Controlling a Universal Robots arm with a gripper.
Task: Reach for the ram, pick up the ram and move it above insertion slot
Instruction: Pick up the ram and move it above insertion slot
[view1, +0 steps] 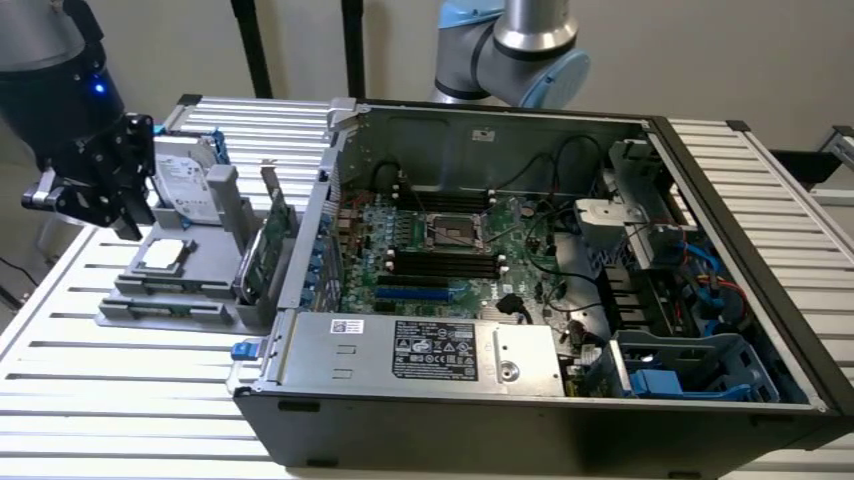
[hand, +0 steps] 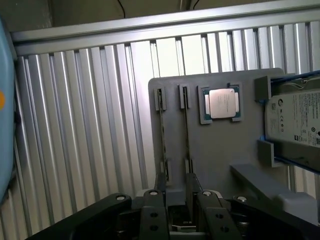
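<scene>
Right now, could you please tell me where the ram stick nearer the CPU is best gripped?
Probably mid-length on its upper edge, pinching the two flat faces from straight above: the ram stands on edge in the grey holder, ends seated in slots, beside the CPU.

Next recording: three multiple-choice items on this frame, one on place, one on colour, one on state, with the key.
1. The loose processor chip lies: A on the parts holder; B in a person's hand; C on the floor.
2. The holder is: A blue; B gray; C red.
3. The end effector is: A shut on a part; B shut on nothing; C open.
Key: 1 A, it sits in the holder's recess beside the hard drive. 2 B, the plate is plain gray. 3 C, its fingers stand apart, gripping nothing.
</scene>
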